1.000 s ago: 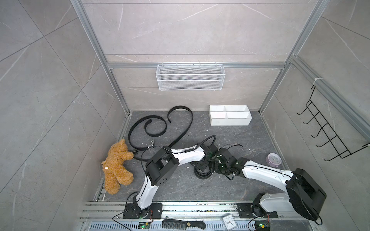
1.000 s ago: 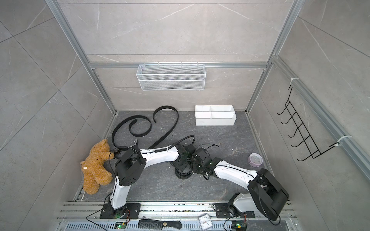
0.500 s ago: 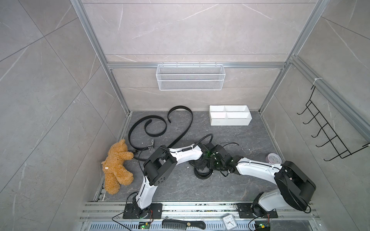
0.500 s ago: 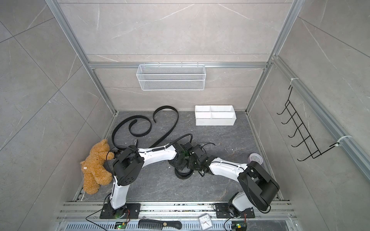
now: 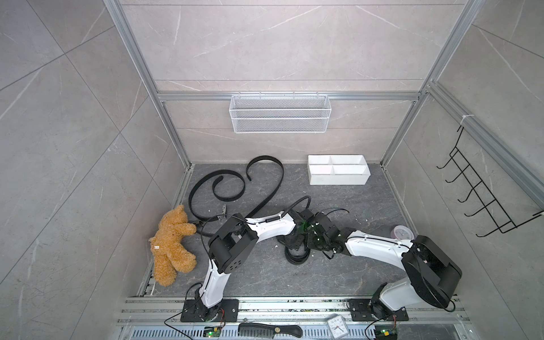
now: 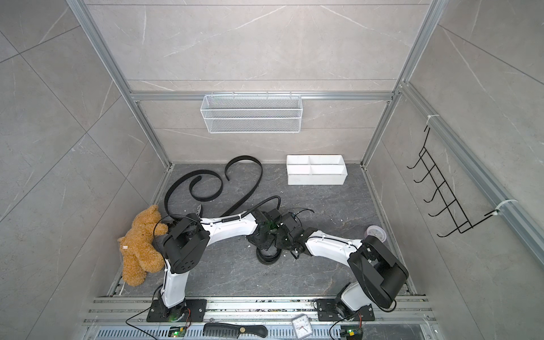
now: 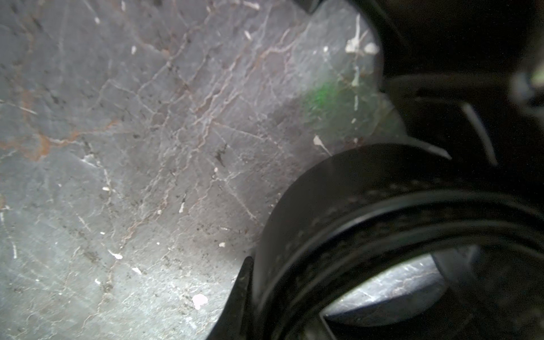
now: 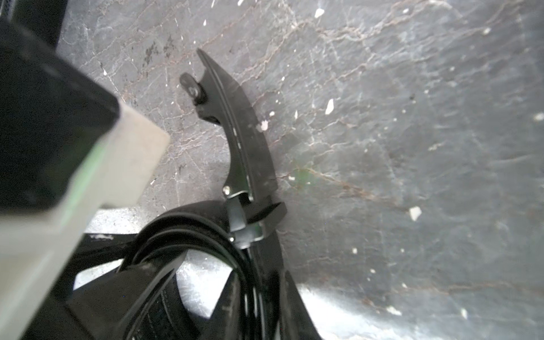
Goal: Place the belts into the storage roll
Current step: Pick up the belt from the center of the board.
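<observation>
One belt (image 5: 297,255) (image 6: 267,256) stands coiled on the dark floor in the middle, seen in both top views. My left gripper (image 5: 290,241) (image 7: 273,309) is shut on the coil's wall (image 7: 338,188), one finger (image 7: 238,294) outside it. From the other side, my right gripper (image 5: 307,244) (image 8: 262,312) is shut on the same coil (image 8: 188,217), just below its metal buckle (image 8: 241,141). Two more belts lie loose at the back left: a spiral (image 5: 217,188) and a long hooked one (image 5: 265,182). The storage roll (image 5: 338,181) (image 6: 316,179) sits at the back right with nothing in it.
A brown teddy bear (image 5: 172,244) lies at the left wall. A white mesh basket (image 5: 279,117) hangs on the back wall and a black hook rack (image 5: 482,194) on the right wall. A pink-lidded cup (image 5: 401,233) stands at the right; comb (image 5: 269,330) and clock (image 5: 338,326) lie on the front rail.
My right arm has moved in towards the coiled belt and its jaws have closed on the coil's wall. The left gripper has kept its hold and place.
</observation>
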Robot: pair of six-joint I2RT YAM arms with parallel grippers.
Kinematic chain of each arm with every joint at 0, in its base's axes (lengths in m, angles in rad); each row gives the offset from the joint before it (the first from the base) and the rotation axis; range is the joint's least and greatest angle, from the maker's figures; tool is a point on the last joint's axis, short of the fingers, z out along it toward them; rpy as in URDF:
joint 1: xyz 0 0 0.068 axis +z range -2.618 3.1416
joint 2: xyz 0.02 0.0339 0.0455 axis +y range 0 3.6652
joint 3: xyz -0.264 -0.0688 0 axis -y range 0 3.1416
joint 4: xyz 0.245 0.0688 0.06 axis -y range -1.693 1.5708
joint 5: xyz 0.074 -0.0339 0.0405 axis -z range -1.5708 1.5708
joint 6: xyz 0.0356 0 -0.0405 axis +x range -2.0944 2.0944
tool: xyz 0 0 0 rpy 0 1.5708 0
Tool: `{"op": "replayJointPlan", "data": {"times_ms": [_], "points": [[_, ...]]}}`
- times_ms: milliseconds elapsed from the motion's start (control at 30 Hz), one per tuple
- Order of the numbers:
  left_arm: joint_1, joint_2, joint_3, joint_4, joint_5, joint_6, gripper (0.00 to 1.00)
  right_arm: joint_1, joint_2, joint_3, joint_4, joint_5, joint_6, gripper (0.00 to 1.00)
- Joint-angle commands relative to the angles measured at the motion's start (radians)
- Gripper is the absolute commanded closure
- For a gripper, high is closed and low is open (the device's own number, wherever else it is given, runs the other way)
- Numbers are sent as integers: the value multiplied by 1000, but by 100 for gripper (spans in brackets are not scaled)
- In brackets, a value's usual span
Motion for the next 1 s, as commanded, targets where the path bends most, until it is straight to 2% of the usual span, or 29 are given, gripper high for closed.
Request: {"op": "replayJointPlan", "data": {"times_ms": [0,100,200,333,600,667,967], "points": [[-44,45,-76,32,135,-53,89,-5,73,-23,-199,12,-7,95],[-31,4,-79,41,144,-74,69,-5,67,-17,-230,20,-37,100],[-9,-52,-86,44,148,-93,49,-3,53,-7,-279,41,-84,100],[25,-141,-104,55,162,-101,36,-3,30,21,-348,68,-168,100],[111,-277,-144,78,184,-127,29,-3,23,91,-441,125,-326,100],[129,-286,-150,78,175,-121,25,-2,4,100,-443,143,-357,100],[174,-285,-152,104,142,-126,24,13,-44,192,-467,253,-551,100]]}}
